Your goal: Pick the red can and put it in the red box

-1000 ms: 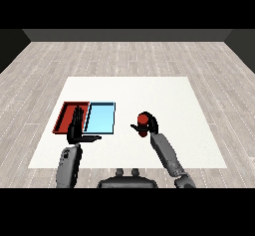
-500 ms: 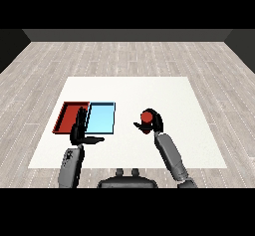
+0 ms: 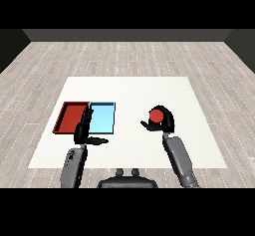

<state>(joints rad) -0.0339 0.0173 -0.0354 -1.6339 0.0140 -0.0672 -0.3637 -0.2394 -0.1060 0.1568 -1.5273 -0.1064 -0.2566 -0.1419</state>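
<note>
Since a second ago the right hand [image 3: 163, 123] has shifted a little to the right and up the view, carrying the red can [image 3: 157, 115] with it; the left hand [image 3: 83, 129] has also shifted a little to the right, and both trays lie as they did. The right hand's fingers and thumb curl round the can, whose round red top faces the view above the black palm. Whether the can's base touches the white table [image 3: 129, 88] cannot be told, since the hand covers its lower part. The can sits to the right of the table's middle, well apart from both trays.

The red tray [image 3: 69, 116] lies at the table's left, and the light blue tray [image 3: 103, 117] lies just beside it on its right, their long edges touching or nearly so. The light blue tray lies between the can and the red tray.

The left hand is held up with straight, relaxed fingers and the thumb pointing right, holding nothing. Its fingers overlap the seam between the two trays at their near edge, covering the red tray's near right corner in this view. Grey plank flooring [image 3: 124, 56] surrounds the table.
</note>
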